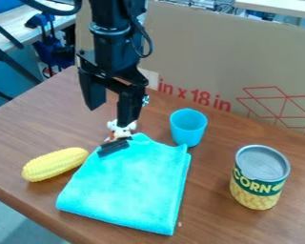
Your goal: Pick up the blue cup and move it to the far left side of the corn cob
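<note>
At the left you have the yellow corn cob (55, 164), lying on the wooden table (18, 121) just beside the turquoise folded cloth (126, 190); I would give it a little room, because a round thing can roll from a light push. Next to the right hangs your gripper (108, 116), with its two fingers wide apart and nothing between them. The small black piece (114, 147) lies on the cloth's upper left corner, and the small white-and-brown figurine (121, 128) is near the right fingertip (how high this tip is above it, I cannot tell). For working here, it seems best to centre the opening first, then lower slowly and straight, so that no finger knocks the figurine or drags the soft fabric. Farther right, the blue cup (188, 127) is close by the cloth's far corner, so a pull there may disturb it; the corn can (259, 177) stands upright, well apart.
</note>
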`<state>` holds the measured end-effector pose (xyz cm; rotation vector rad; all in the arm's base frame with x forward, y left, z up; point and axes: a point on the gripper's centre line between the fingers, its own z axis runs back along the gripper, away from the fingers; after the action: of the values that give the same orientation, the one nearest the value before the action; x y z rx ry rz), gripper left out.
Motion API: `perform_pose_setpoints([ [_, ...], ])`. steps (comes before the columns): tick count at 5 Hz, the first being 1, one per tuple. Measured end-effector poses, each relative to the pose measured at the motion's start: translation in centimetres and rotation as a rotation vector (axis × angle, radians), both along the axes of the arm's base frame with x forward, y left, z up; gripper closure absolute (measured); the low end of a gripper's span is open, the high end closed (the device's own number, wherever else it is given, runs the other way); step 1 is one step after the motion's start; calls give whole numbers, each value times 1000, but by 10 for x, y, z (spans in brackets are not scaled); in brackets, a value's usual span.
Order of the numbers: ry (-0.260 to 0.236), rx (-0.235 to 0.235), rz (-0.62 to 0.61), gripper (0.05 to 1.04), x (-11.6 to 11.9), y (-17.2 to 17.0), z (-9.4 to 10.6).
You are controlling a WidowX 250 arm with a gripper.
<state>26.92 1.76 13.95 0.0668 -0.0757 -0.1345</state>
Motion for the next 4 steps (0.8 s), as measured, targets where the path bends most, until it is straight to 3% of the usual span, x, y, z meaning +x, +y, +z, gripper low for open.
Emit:
perform_pose_setpoints([
  [1,28,-1,-8,81,0,-2,-8],
  [2,7,33,-146,81,39,-28,-17],
  [3,-36,38,-351,81,81,-61,-28],
  [4,-54,35,-470,81,108,-84,-29],
])
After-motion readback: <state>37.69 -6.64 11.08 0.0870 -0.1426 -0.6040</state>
